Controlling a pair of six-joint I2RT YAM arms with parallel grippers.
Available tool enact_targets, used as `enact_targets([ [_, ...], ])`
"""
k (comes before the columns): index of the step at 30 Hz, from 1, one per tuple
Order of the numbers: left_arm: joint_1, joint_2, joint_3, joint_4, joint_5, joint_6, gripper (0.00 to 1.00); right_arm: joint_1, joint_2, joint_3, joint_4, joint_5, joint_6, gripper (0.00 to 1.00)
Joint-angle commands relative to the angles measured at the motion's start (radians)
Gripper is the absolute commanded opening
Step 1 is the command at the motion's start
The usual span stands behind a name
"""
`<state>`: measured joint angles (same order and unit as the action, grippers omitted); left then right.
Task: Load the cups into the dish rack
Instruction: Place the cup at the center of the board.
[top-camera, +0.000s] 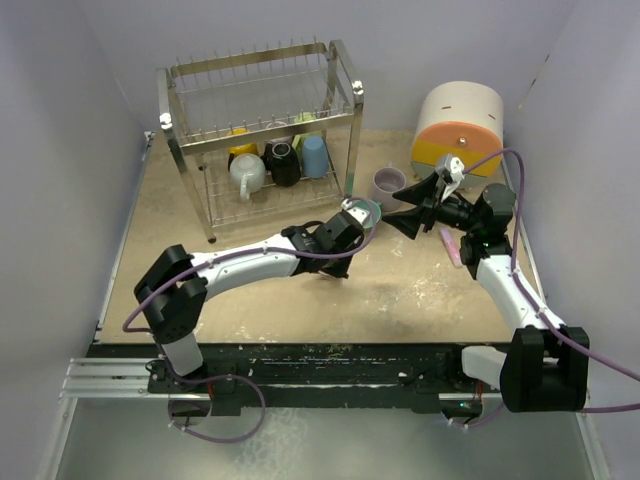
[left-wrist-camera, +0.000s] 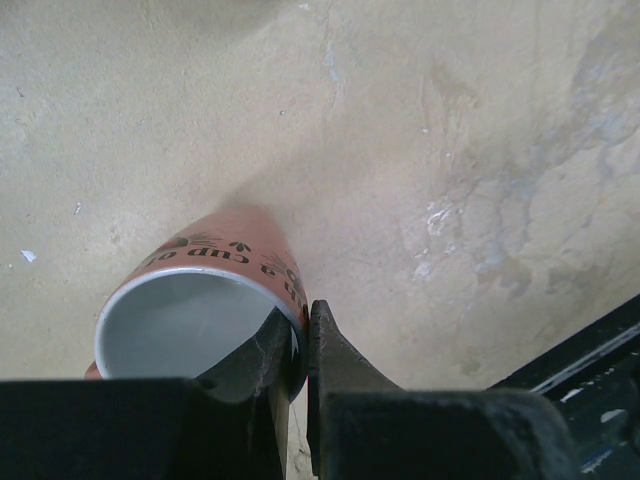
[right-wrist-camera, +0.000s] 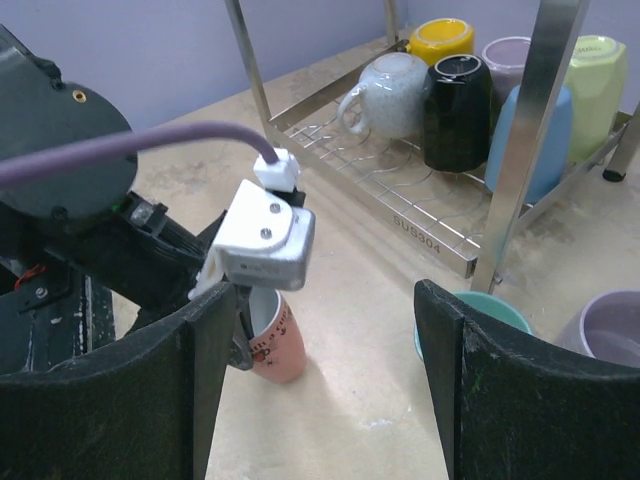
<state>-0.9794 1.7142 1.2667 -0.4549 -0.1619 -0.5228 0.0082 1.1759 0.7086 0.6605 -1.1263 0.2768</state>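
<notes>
While our left gripper (left-wrist-camera: 303, 335) pinches its rim, the pink cup (left-wrist-camera: 190, 320) tilts close to the table (left-wrist-camera: 450, 150), just before the dish rack (top-camera: 170, 140) holding other cups (right-wrist-camera: 455, 110); our right gripper (right-wrist-camera: 325, 290) gapes wide nearby.

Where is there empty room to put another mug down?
Bare: the chrome wire dish rack's lower shelf left of the speckled white mug, and its top shelf. Crowded: the lower shelf's back right, packed with mugs.

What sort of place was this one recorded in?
Probably a lab robot cell, not a real kitchen: plain walls box in a scuffed table, with a chrome dish rack and mugs staged on it.
</notes>
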Motion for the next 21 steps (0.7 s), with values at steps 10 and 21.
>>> enact_targets([
  [10, -0.001, 0.089, 0.115, -0.058, -0.025, 0.079, 0.23, -0.015, 0.017, 0.059, -0.036, -0.008, -0.058, 0.74],
  [21, -0.001, -0.108, 0.025, 0.030, 0.021, 0.038, 0.56, -0.020, 0.025, 0.062, -0.048, 0.005, -0.088, 0.74],
])
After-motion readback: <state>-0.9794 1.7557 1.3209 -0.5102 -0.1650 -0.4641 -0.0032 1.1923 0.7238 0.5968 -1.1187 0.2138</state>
